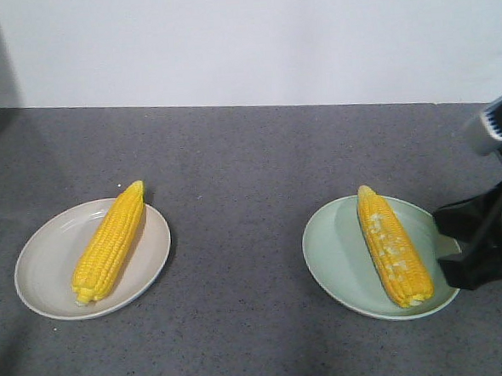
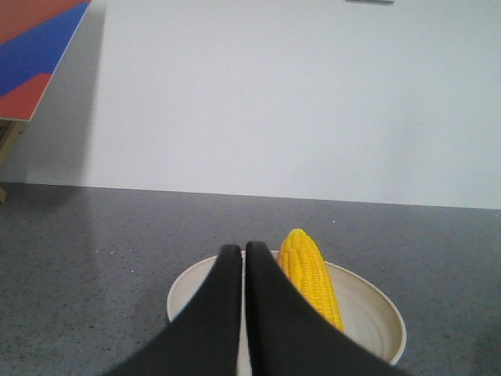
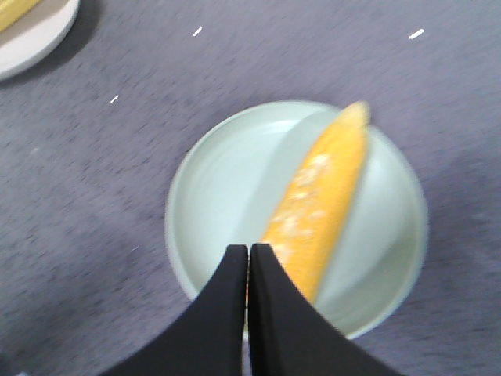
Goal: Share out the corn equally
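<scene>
Beside the shut right fingers (image 3: 247, 258), patchy corn (image 3: 321, 200) lies.

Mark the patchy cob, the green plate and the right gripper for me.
Patchy cob (image 1: 394, 246), front view, mid-length on its pale kernels.
Green plate (image 1: 336, 253), front view, bare inner surface left of the cob.
Right gripper (image 3: 248, 252), right wrist view, between the closed fingertips.

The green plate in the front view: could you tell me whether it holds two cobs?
No, the green plate holds a single cob, the one with pale kernel patches.
</scene>
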### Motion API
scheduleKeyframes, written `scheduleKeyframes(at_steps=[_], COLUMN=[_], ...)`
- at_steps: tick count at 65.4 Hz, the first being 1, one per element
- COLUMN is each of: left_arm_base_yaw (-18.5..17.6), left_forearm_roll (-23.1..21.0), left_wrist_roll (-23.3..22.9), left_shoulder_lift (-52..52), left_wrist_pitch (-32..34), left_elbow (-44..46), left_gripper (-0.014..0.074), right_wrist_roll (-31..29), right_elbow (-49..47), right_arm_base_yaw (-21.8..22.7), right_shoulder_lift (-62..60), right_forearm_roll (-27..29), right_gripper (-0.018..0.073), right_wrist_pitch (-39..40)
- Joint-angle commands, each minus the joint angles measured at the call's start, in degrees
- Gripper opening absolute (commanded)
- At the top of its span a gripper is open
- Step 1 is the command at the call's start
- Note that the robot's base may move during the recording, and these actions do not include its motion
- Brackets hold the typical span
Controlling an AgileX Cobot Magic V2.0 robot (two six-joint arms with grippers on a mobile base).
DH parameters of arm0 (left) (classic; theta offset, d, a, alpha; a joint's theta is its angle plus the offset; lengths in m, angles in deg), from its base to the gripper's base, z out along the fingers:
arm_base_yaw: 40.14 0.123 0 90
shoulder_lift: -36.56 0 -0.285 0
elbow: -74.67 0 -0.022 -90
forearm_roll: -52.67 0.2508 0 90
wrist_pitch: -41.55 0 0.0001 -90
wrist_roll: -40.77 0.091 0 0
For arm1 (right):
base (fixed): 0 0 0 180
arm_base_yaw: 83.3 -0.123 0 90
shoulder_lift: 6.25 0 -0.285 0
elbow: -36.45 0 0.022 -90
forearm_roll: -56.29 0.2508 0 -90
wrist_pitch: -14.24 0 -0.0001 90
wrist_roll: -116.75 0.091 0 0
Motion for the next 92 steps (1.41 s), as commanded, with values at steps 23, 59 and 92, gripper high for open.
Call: scheduleKeyframes(at_steps=[23, 59, 92], left_arm_base_yaw=[-0.43, -0.43, -0.43], left_forearm_roll=[-0.04, -0.04, -0.04], left_wrist_roll=[-0.71, -0.71, -0.71], left_shoulder_lift=[0.99, 0.99, 0.99], left_wrist_pitch=[4.56, 4.56, 4.56], left_elbow=[0.94, 0.94, 0.94], left_gripper=[-0.0008, -0.0008, -0.0008], right_wrist_roll=[-2.15, 5.86, 14.95], right_elbow=[21.71, 32.91, 50.24], right_arm_base_yaw=[17.52, 21.85, 21.85], right_shoulder_lift=[-28.86, -42.35, -53.25], right_forearm_roll=[0.41, -0.30, -10.42], right_gripper=[-0.0010, -0.0008, -0.0006], right_wrist_pitch=[26.60, 35.63, 49.94])
